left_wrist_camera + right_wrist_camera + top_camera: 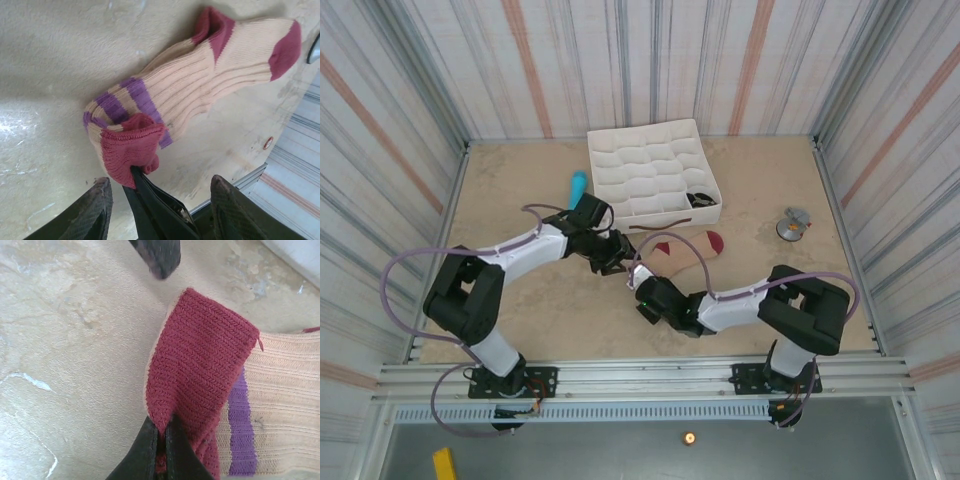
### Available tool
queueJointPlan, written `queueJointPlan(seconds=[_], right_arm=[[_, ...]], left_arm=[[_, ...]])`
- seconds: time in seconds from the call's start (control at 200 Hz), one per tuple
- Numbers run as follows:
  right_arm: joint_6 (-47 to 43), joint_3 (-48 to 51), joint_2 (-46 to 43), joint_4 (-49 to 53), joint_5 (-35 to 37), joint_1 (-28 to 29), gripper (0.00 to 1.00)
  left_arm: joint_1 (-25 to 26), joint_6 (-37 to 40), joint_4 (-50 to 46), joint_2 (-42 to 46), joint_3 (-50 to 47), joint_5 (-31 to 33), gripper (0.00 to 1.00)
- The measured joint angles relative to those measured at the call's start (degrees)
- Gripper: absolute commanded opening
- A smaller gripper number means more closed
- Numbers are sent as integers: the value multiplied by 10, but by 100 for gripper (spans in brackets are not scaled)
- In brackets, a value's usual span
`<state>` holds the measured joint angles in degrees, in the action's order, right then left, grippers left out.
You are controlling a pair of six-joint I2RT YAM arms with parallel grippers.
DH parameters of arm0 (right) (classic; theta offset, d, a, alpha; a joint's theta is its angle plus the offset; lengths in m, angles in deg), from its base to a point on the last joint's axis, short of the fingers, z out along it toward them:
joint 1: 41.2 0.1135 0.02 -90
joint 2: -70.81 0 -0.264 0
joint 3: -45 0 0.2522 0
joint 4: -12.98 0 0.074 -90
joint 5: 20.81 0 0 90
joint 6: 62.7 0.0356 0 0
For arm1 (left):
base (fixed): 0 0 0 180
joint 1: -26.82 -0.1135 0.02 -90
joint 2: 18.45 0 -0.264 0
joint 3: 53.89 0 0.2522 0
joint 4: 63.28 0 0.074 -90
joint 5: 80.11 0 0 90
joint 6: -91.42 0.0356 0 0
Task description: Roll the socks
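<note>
**Desk:** Where is the beige sock (685, 252)?

**Photographer:** It lies flat on the tan surface (520, 190), near the middle and just in front of the white divided tray (655, 214). Its maroon toe points right. The purple-striped cuff end is turned toward the two arms, which meet over it.

**Desk:** And the right end effector (160, 437)?

**Photographer:** Clamped tight. Its two dark fingers pinch the maroon band at the cuff's edge, and that band is folded back over the purple stripes.

**Desk:** What about the left end effector (161, 182)?

**Photographer:** Its fingers stand wide apart and hold nothing. In its own wrist view they flank the right one's closed fingers, just short of the cuff. In the right wrist view, one dark fingertip (157, 257) hangs just past the cuff, clear of the fabric.

**Desk:** Where is the other sock?

**Photographer:** What looks like the black sock (700, 199) sits in a compartment at the tray's near right corner. It is too small to make out more.

**Desk:** Anything else nearby?

**Photographer:** A light-blue cylinder (578, 186) lies on the surface just left of the tray, beside the left arm.
</note>
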<state>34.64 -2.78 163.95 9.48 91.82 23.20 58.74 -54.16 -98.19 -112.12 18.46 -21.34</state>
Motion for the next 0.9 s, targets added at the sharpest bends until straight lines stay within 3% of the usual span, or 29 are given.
queueJointPlan(seconds=[0.731, 0.897], right_arm=[[208, 124, -90, -94, -450, -302, 0], [240, 125, -61, -124, -516, -329, 0]], left_arm=[[9, 0, 31, 5, -18, 8, 51], [29, 5, 33, -5, -10, 9, 51]])
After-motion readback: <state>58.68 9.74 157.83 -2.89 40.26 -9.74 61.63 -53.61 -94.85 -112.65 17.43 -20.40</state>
